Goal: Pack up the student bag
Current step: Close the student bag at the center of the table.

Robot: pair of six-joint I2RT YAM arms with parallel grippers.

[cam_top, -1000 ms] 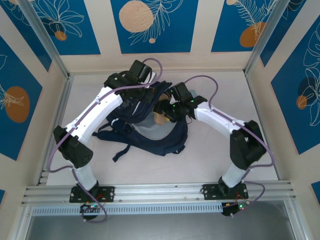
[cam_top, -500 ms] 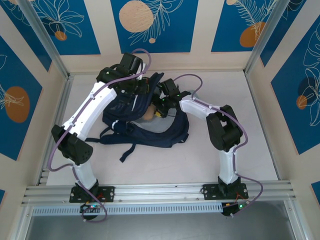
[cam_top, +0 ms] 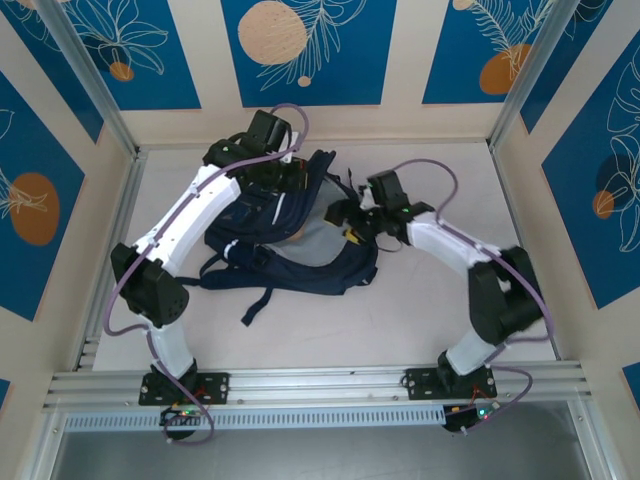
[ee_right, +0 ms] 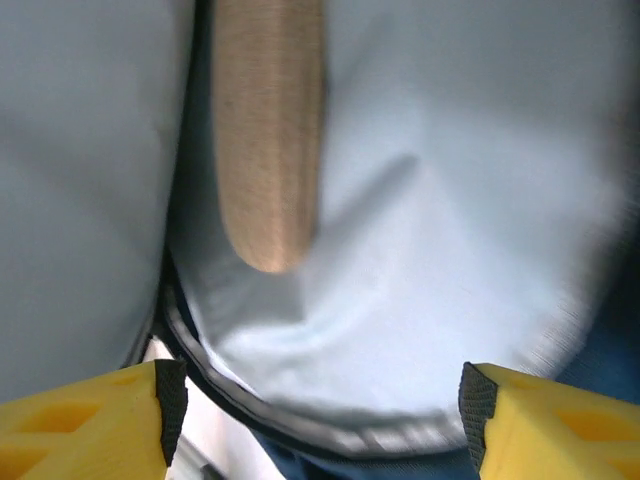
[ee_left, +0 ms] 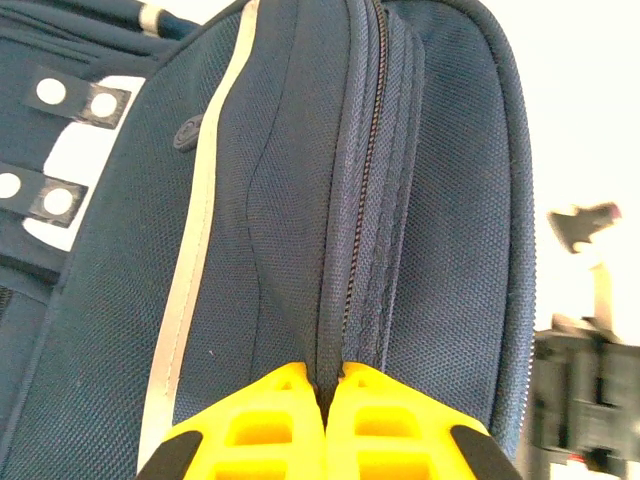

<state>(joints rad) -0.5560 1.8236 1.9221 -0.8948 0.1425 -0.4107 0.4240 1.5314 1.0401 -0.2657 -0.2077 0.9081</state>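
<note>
L pincer point(ee_left: 328, 378) tight on student bag point(ee_left: 280, 200) zip seam; R pincer point(ee_right: 320, 395) wide, empty, at bag's open mouth.

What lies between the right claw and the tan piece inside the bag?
Just the student bag's bare pale lining and rim, seen in the right wrist view.

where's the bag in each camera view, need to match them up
Top external: bag at the centre of the table, mouth open.
Left wrist: bag across most of the frame, navy with a white stripe; left end effector shut on its zip edge.
Right wrist: its grey lining ahead of the open right end effector.
Shared landmark: the grey lining, in the top and right wrist views.
</note>
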